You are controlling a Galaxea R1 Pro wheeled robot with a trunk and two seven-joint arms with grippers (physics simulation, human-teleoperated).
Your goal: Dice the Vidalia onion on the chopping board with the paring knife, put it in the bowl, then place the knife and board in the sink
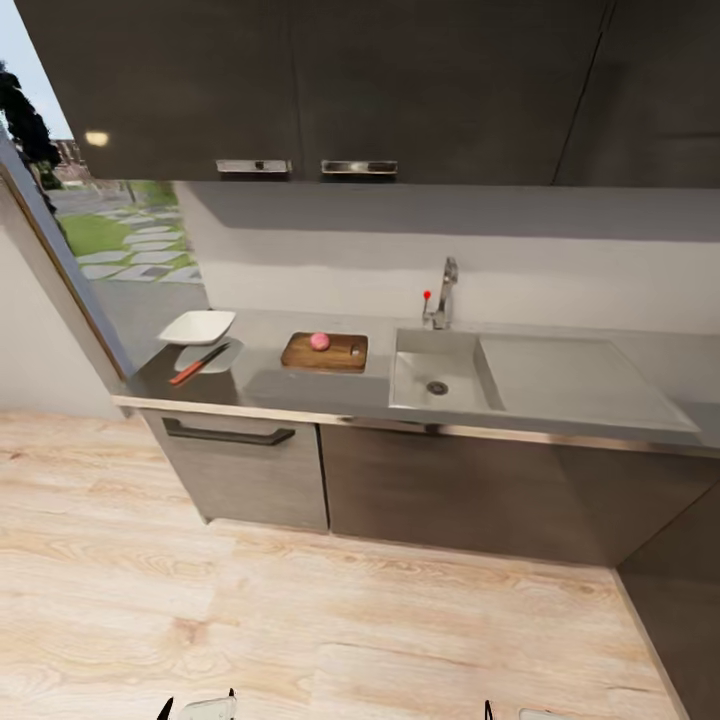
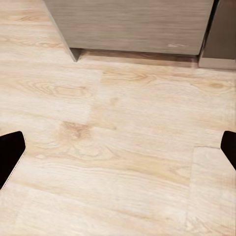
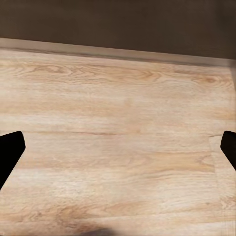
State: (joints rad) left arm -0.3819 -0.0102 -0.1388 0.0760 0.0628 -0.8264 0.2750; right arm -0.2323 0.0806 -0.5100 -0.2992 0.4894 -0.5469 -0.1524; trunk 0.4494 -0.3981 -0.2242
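Vidalia onion [image 1: 319, 341] on chopping board [image 1: 325, 352], sink [image 1: 440, 380] at its 3 o'clock, bowl [image 1: 197, 326] at 9, left gripper [image 2: 118, 147] and right gripper [image 3: 118, 147] both spread over floor [image 1: 250, 620]

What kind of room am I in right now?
A home kitchen, it seems: a grey countertop with a sink and tap, dark cabinets above and below, and a chopping board carrying an onion.

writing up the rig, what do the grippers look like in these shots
Little shows. In each wrist view two black fingertips poke in from the picture's edges, matte, flat-sided and tapering, without visible markings or cables. In the head view the left gripper shows thin black tips around a pale grey body.
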